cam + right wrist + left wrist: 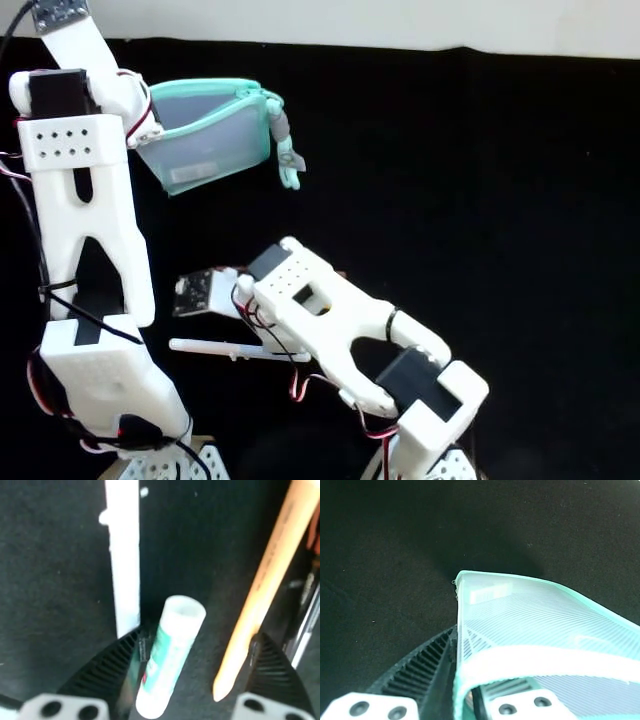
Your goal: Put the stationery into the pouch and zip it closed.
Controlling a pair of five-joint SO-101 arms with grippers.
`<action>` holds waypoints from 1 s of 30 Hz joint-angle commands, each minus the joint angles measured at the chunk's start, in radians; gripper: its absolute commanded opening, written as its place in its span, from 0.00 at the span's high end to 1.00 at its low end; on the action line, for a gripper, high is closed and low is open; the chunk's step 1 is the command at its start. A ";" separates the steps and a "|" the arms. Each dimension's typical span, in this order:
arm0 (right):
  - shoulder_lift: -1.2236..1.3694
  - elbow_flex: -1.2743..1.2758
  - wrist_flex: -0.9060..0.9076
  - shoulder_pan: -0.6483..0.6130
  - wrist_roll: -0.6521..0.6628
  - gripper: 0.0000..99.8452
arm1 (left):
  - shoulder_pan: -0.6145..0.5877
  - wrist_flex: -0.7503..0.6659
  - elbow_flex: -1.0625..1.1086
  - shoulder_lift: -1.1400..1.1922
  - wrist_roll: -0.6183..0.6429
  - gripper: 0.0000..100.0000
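My left gripper point(472, 685) is shut on one edge of a translucent teal-trimmed pouch point(535, 625), holding it off the black table. In the high view the pouch point(210, 135) hangs at the back left with its mouth tilted up and a teal zipper charm point(289, 160) dangling from its right corner. My right gripper point(197, 637) is open and low over the table, with a white-and-green glue stick point(170, 660) and an orange pencil point(265, 575) between its fingers. A white pen point(124, 555) lies just beside one finger. From above, the right gripper point(200, 292) points left, beside the white pen point(225, 349).
The table is covered in black cloth point(480, 180), open across the right and back. A silver-and-black pen point(305, 615) lies beyond the orange pencil, outside the right gripper's fingers. The left arm's white body point(85, 230) stands tall along the left side.
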 commanded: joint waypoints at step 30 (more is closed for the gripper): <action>0.110 -0.211 -0.031 0.189 -0.232 0.99 | -0.027 -0.015 0.004 0.019 0.002 0.99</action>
